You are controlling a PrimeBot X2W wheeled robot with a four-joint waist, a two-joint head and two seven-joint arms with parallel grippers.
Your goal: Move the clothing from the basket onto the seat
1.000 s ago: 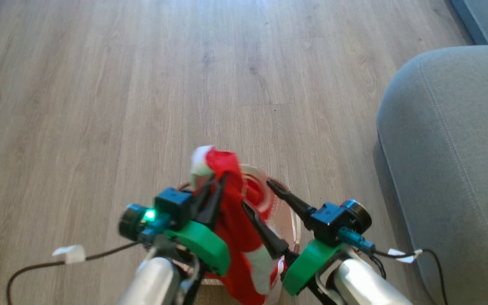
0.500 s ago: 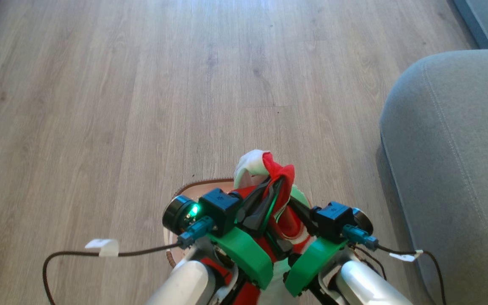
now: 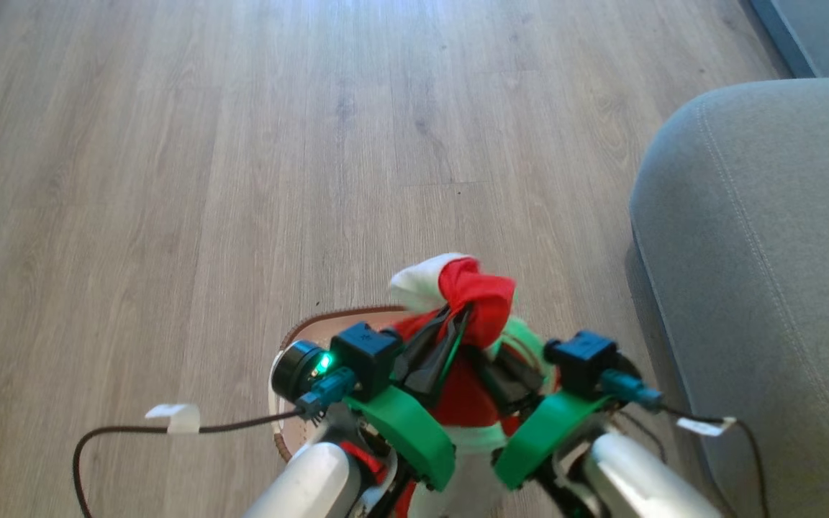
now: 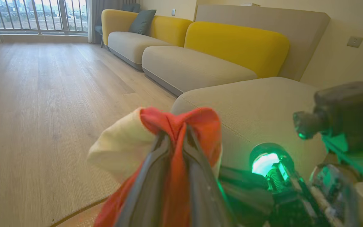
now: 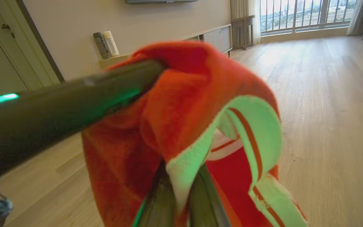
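**Second claw closes on the red clothing**

The right claw (image 5: pixel 181 192), spread wide a second ago, has now pinched shut on a white-trimmed fold of the red clothing (image 3: pixel 476 295). The left claw (image 3: pixel 454 321) stays clamped on a bunch of the same cloth just beside it. The clothing hangs between and below both claws, lifted above the basket (image 3: pixel 328 320), whose brown rim shows under the left claw. The grey seat (image 3: pixel 760 252) lies to the right of the right claw, apart from it. With two grips, the carry across looks ready.
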